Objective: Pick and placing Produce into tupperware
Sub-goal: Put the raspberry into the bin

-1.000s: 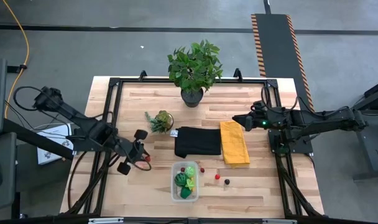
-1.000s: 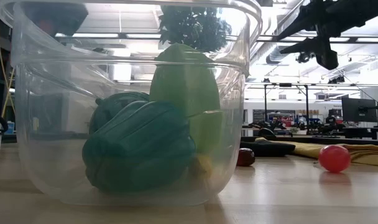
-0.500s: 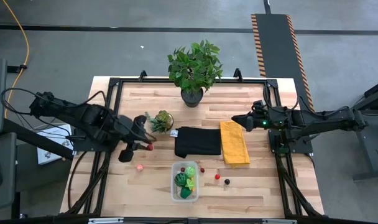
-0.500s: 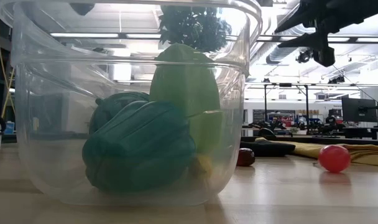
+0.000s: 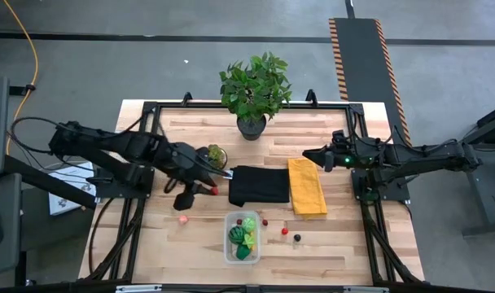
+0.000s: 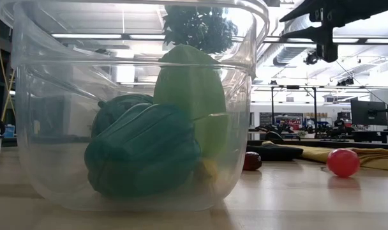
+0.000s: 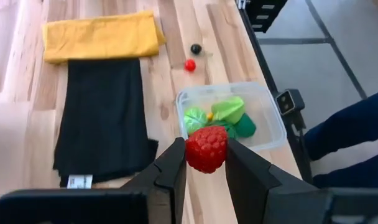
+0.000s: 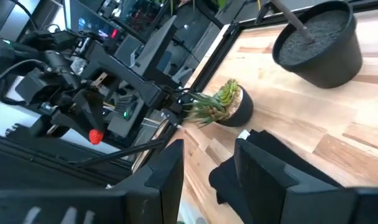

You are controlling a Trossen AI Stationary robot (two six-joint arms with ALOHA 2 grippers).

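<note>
Nothing readable is showing anywhere — the small white tag [image 7: 81,181] on the black cloth [image 7: 102,118] is carrying small printed marks, too tiny to read.

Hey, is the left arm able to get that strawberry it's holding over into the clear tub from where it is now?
Probably yes. The left gripper holds the red strawberry above the table, and the open-topped tupperware lies close by with nothing between them.

The left arm is stretched out across its side of the table, with the left gripper [image 5: 200,190] up off the surface and its fingers [image 7: 171,167] pinched on something red. The right arm is parked over on its own side, right gripper [image 5: 310,155] with its fingers apart.
</note>
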